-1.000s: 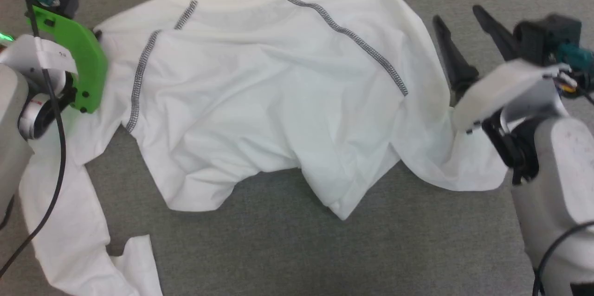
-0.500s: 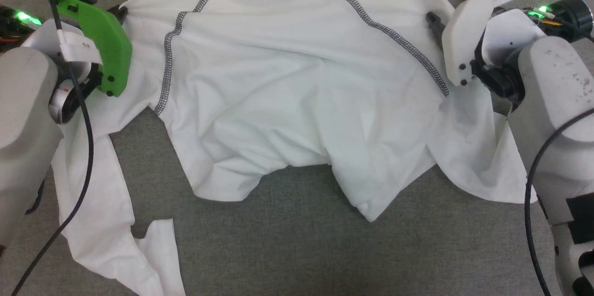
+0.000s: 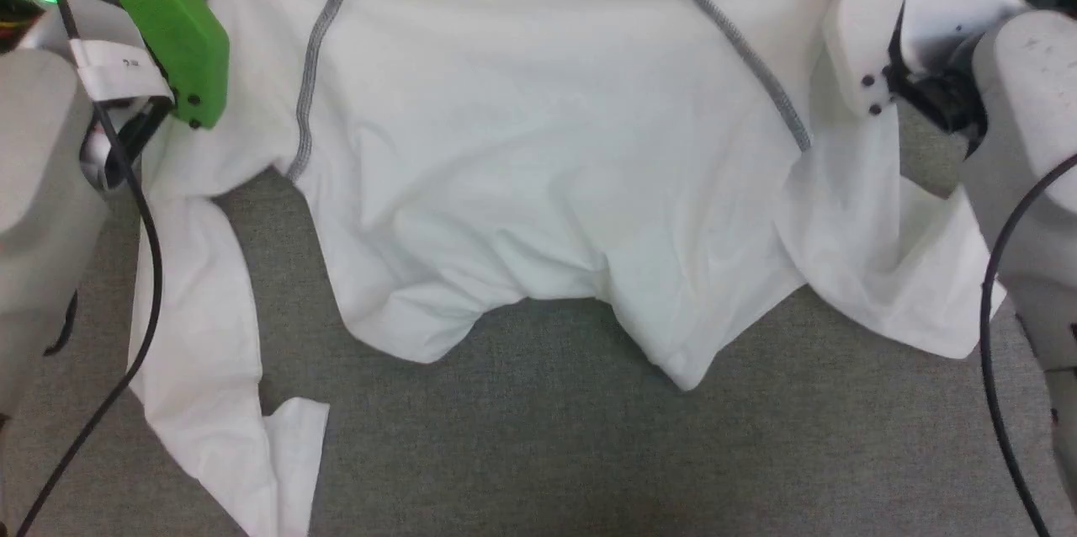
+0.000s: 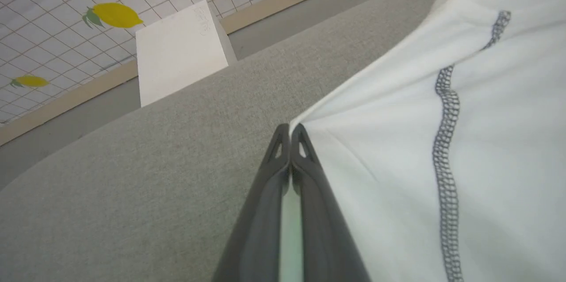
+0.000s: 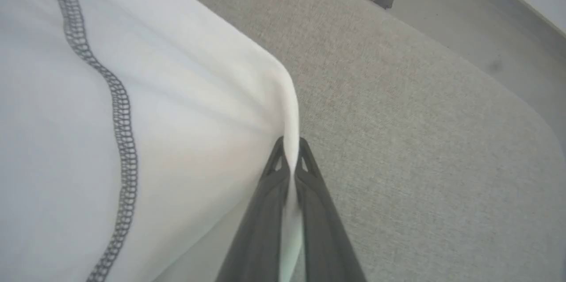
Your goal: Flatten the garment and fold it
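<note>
Head view: where does the garment (image 3: 538, 141) lie?

— On the grey padded surface (image 3: 538, 453). Its body spreads across the upper middle and its top edge runs out of the frame. The lower hem is bunched and arches over a bare patch of the surface. One sleeve trails down the left side to the lower left corner. The other lies crumpled at the right.

Any marks on the cloth?

— Two dark grey zigzag seams (image 3: 307, 99) slant down from the top, one towards each shoulder.

What is the left gripper (image 4: 289, 129) doing?

— In the left wrist view its two dark fingers are pressed together, with the shirt's shoulder edge pinched at their tips. The cloth fans out to the right from there.

And the right gripper (image 5: 290, 142)?

— The right wrist view shows it clamped on a fold of the white cloth. The fold runs down between the fingers, and a seam curves past well to their left.

What lies around the shirt?

— In the head view a green bracket (image 3: 168, 32) on the left wrist sits over the shirt's upper left edge. A white bracket (image 3: 867, 23) sits over the upper right edge, and a black cable (image 3: 143, 268) hangs down the left. In the left wrist view a white box (image 4: 179, 52) stands beyond the surface's edge, in front of a tiled wall with lemon prints (image 4: 115, 14).
</note>
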